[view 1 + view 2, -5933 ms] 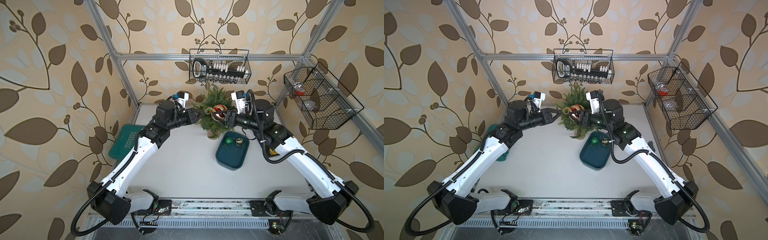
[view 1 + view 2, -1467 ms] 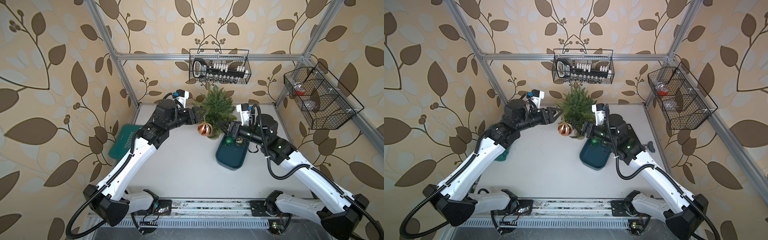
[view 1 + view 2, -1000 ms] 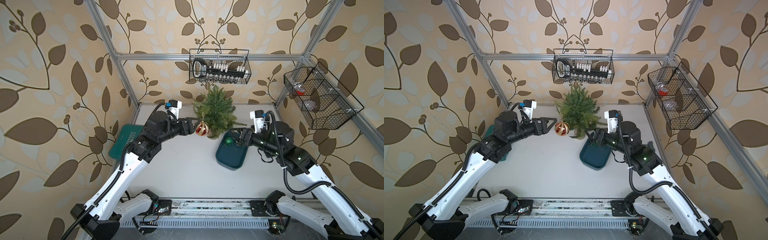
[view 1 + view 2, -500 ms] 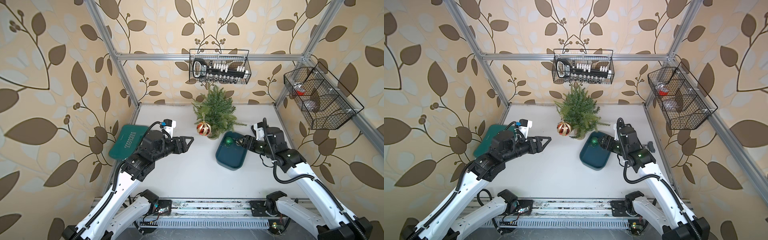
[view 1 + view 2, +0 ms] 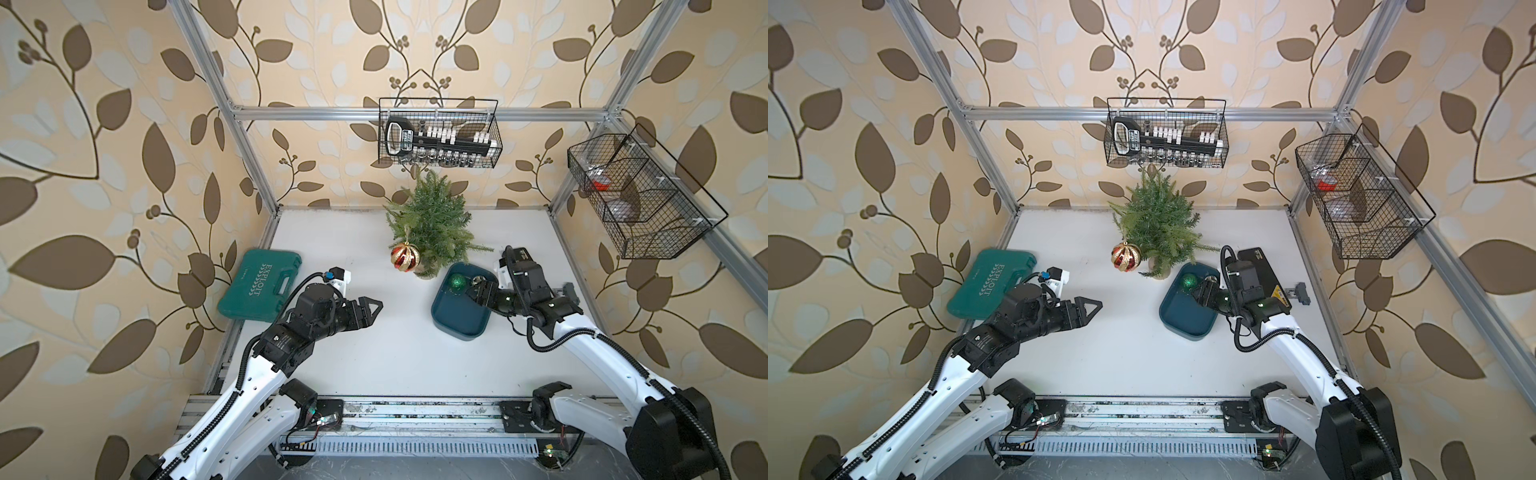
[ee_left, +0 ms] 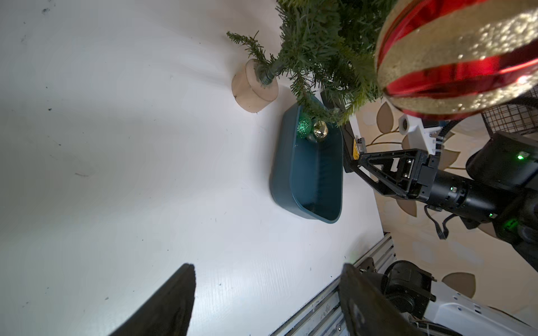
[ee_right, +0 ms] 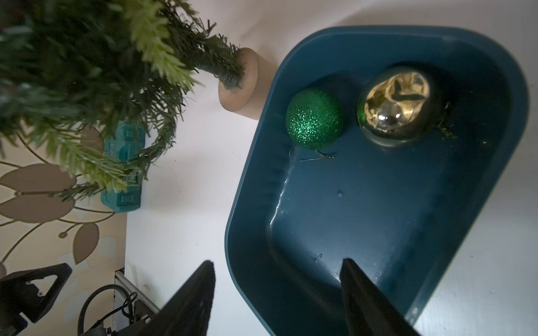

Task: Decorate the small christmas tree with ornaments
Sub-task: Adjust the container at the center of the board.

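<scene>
lying beyond right jaws: green ball [image 7: 314, 119]

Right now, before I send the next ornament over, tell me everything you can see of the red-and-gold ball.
The red-and-gold ball is a round bauble with shiny red segments alternating with gold glitter bands, and a small gold cap on top. It hangs by that cap from a low outer branch of the small christmas tree, on the robot's left side of it, apparently clear of the table. Only the tree touches it.

Teal tool case [image 5: 262, 291], blue tray [image 5: 457, 322] on white table [image 5: 395, 357]; wire basket [image 5: 440, 109] on back rail.
</scene>
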You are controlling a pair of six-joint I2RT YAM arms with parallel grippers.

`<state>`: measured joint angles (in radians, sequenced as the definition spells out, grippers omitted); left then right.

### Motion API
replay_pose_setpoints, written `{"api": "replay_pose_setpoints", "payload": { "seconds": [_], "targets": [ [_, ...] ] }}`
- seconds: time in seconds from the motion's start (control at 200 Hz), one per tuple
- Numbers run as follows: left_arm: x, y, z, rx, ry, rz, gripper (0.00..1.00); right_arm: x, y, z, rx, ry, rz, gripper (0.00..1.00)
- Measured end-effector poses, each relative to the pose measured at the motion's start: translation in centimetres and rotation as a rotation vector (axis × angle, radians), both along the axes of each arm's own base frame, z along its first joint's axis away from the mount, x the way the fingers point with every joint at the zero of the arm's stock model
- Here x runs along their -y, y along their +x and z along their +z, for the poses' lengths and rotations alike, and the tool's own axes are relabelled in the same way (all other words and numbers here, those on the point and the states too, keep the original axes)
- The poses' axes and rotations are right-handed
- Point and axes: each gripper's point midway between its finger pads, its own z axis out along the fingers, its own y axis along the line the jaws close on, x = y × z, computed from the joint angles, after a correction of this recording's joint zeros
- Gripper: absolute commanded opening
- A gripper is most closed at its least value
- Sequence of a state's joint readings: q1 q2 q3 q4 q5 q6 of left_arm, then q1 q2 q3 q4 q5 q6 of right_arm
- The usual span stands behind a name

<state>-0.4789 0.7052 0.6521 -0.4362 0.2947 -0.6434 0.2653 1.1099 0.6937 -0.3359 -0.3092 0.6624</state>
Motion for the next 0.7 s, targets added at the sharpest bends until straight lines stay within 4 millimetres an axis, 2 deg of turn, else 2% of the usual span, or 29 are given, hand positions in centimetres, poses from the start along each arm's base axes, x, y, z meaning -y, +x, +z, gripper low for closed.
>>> {"api": "replay_pose_setpoints", "payload": {
  "seconds": [0.245,0.465,0.7],
  "targets": [
    [0.1,0.2,0.0,-0.007,-0.014,0.010,0.79,-0.2,0.3,-2.4,-0.081,-0.008,-0.017,0.70],
    [0.1,0.2,-0.6,-0.020,-0.010,0.012,0.79,0.8,-0.1,-5.2,-0.188,-0.075,-0.059,0.70],
    [0.0,0.1,-1.1,-0.032,-0.007,0.014,0.79,3.3,0.5,-5.0,-0.205,-0.171,-0.148,0.71]
  ]
}}
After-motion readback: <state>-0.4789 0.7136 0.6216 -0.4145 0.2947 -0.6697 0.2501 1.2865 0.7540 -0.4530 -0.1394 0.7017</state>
